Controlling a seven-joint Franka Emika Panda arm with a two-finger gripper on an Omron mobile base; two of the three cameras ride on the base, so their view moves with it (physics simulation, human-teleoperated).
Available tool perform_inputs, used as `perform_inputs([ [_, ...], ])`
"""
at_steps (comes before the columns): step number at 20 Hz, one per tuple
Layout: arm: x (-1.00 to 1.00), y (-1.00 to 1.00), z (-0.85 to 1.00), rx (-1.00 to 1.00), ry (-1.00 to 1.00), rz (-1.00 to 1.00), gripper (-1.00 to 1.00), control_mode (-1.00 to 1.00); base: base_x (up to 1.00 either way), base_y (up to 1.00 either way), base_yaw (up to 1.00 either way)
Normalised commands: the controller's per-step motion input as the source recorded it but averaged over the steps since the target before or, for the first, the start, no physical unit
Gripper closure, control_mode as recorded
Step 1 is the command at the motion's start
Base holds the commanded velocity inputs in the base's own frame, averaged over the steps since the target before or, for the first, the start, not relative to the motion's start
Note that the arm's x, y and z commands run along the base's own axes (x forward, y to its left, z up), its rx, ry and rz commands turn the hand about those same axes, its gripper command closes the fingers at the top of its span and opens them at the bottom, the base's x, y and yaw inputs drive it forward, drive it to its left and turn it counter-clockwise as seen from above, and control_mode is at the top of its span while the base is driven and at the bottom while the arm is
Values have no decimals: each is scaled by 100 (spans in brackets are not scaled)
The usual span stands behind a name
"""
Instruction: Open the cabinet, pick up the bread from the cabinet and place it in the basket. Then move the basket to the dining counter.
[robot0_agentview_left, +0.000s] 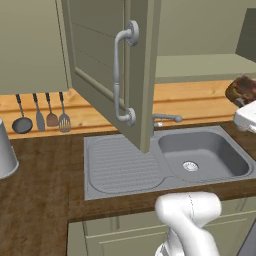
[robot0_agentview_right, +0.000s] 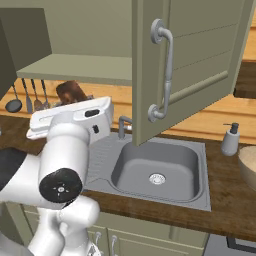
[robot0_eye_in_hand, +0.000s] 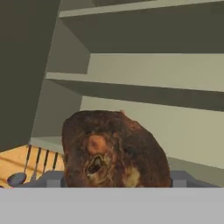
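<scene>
- Bread sits dead centre in the hand view, at 12 o'clock from the gripper, so close that it hides most of both grey fingers.
- Pincer state: apparently pinching the loaf from either side, though the contact itself is hidden, so I cannot tell for certain.
- From the right base view the bread lies just at the front edge of the open cabinet, under its lowest shelf, at 11 o'clock from the sink.
- Basket peeks in at 3 o'clock, well apart; the carry should run that way, past the door.
</scene>
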Motion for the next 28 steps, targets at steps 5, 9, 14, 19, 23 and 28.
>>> perform_inputs([
  [5, -100, 17, -62, 0, 0, -2, 100, -100, 0, 0, 0],
  [9, -100, 81, -43, 0, -7, -2, 100, -100, 0, 0, 0],
  [14, -7, 100, -73, 1, -7, -14, 100, -100, 0, 0, 0],
  [19, 98, 88, -55, 4, -10, -16, 100, -100, 0, 0, 0],
  [23, 25, 3, -25, 8, -12, -1, 100, -100, 0, 0, 0],
  [28, 22, 2, -24, 3, -1, 0, 100, 100, 8, -6, 0],
])
